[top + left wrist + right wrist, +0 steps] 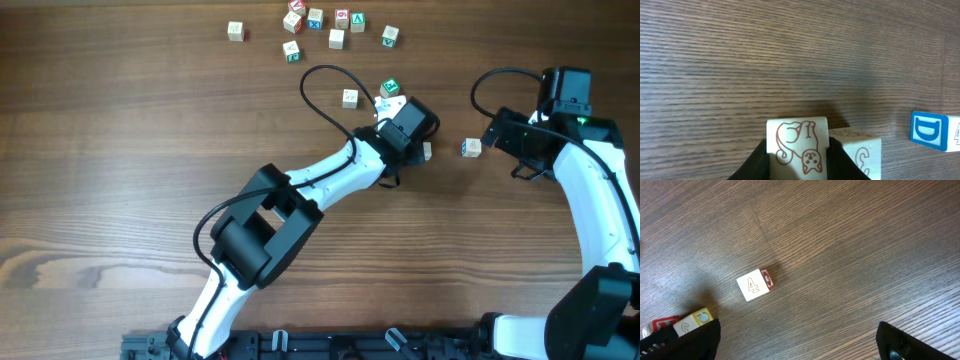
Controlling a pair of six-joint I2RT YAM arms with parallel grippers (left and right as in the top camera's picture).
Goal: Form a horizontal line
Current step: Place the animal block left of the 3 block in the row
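**Line of cubes: begun, not finished**

**Progress.** You had the horizontal line (855, 142) only started, right of the tabletop's (120, 150) middle, under the tip of the left arm (300, 190). Your left jaws were drawn in narrow on the cat cube (797, 147), gripping its two sides. It sat close against a neighbour cube (862, 155), though whether the two touched could not be told. No third cube was in place. By my judgement, releasing this one and adding one more were what remained. On the right arm (590, 190), your jaws stood wide and held nothing, with the loose cube (755, 285) lying apart from them on bare wood.

**Stock.** Spare cubes (315, 17) lay scattered along the far edge, with two more nearer the left arm.

**Materials.**
- Cubes: pale plain wood, square-edged and smooth-faced, printed with letters, numbers and line drawings in red, green or blue.
- Cat cube: a reddish-brown outline of a cat on its face.
- Loose cube: a 4 on top and a red-framed side.
- Tabletop: dark brown, flat and matte, with a fine straight grain.
- Arms: white shells with black joints and looping black cables (320, 85).
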